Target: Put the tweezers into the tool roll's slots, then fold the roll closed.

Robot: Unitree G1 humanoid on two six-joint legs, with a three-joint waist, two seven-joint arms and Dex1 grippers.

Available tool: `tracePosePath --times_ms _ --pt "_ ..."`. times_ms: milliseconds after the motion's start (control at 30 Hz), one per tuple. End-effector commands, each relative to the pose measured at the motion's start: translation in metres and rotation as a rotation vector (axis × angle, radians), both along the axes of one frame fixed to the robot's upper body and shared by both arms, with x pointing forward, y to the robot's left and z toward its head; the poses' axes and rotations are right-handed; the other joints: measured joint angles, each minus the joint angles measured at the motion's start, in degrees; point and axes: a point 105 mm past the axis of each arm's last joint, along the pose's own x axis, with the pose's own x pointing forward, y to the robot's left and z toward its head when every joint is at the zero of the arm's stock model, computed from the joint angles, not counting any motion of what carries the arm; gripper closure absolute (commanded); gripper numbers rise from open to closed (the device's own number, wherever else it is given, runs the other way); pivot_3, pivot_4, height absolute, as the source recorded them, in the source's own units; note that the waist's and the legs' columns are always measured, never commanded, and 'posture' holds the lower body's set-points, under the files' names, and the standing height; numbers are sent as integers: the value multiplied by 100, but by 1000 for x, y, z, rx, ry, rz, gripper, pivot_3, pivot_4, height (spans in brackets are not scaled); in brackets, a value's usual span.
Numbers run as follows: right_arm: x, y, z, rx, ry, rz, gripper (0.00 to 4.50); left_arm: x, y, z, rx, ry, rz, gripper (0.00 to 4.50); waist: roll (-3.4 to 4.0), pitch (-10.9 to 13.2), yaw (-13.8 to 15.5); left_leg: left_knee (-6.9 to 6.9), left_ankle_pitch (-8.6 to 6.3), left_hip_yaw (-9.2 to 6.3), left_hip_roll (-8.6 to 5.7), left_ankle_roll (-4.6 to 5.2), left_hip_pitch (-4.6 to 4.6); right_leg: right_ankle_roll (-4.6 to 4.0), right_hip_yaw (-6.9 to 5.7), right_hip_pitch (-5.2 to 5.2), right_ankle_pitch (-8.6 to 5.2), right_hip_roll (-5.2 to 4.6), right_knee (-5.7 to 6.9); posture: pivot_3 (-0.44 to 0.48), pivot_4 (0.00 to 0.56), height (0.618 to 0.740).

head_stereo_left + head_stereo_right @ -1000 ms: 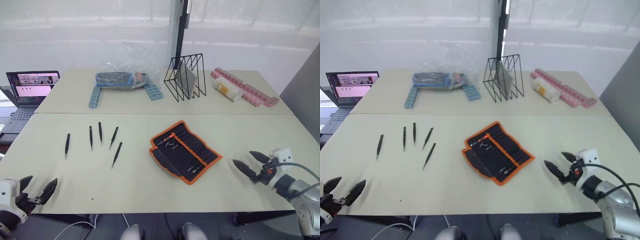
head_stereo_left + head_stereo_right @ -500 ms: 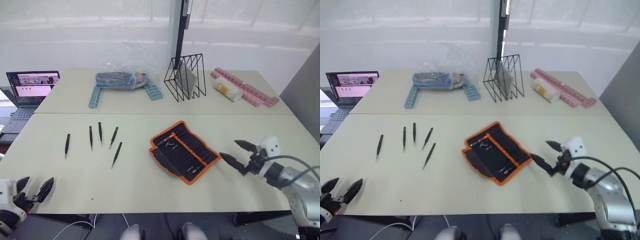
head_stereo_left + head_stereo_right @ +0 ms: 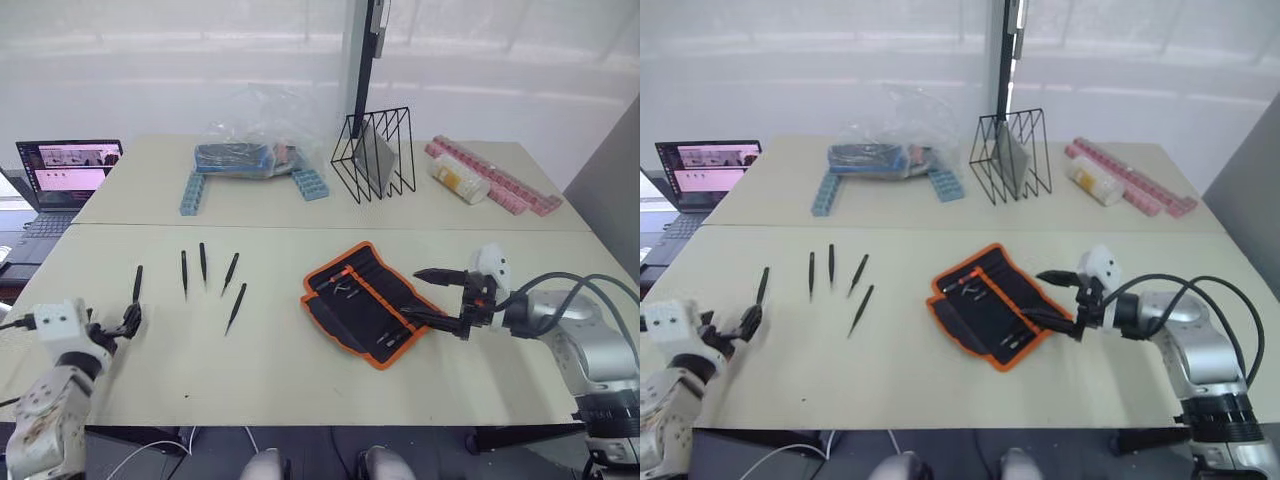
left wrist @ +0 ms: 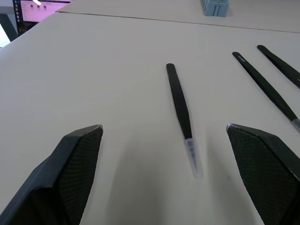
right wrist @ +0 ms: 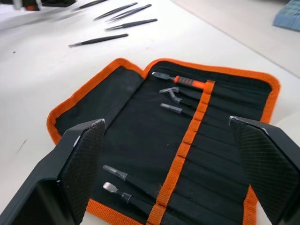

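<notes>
The tool roll (image 3: 368, 303) lies open and flat on the near table (image 3: 280, 370), a bit right of the middle, with its orange edge all the way around and an orange stripe down its inside. A few small tools already sit in the slots (image 5: 197, 154), one of them with an orange handle (image 5: 190, 82). The five tweezers (image 3: 203, 263) lie loose on the table well to the left of the roll, close to each other and not touching. Four of them make a little group, and one more (image 3: 136, 284) lies alone farther left. The right gripper (image 3: 432, 296) is stretched out low over the right end of the roll, with its two black fingers spread wide apart and nothing between them. One finger (image 3: 437, 273) points at the roll's right-hand edge and the other reaches over its right corner. The left gripper (image 3: 128, 319) is down by the table's left side, just in front of the lone tweezer. Its fingers are spread wide too, and the tweezer's pointed tip (image 4: 191, 154) aims into the gap between them, but they are not touching it. On the far table sit a clear plastic bag (image 3: 245, 150), a black wire rack (image 3: 375, 155) and some pink boxes (image 3: 495, 178).
</notes>
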Motion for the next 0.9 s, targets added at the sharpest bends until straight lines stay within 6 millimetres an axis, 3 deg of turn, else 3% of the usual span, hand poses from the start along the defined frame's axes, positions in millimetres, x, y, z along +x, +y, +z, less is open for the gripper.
tracePosePath --times_ms 33,367,833,900 --pt "1 4 10 -1 -39 26 49 11 2 3 38 30 14 0 0 0 -4 0 1 2 0 -1 -3 0 0 -3 0 0 0 0 150 725" --pt "-3 8 11 12 -43 13 49 26 -8 -18 -21 153 -2 0 0 0 13 1 3 4 -2 -5 -1 3 0 0 2 -7 1 0 150 725" --pt "-5 4 8 5 -33 -18 0 34 -21 -19 -63 165 -36 4465 2 -1 73 3 5 4 -13 -9 2 10 1 4 7 -18 4 0 150 725" --pt "-6 4 8 4 -31 -21 0 35 -22 -19 -65 166 -38 4465 3 -1 84 3 5 4 -14 -9 3 11 1 5 7 -18 4 0 150 725"
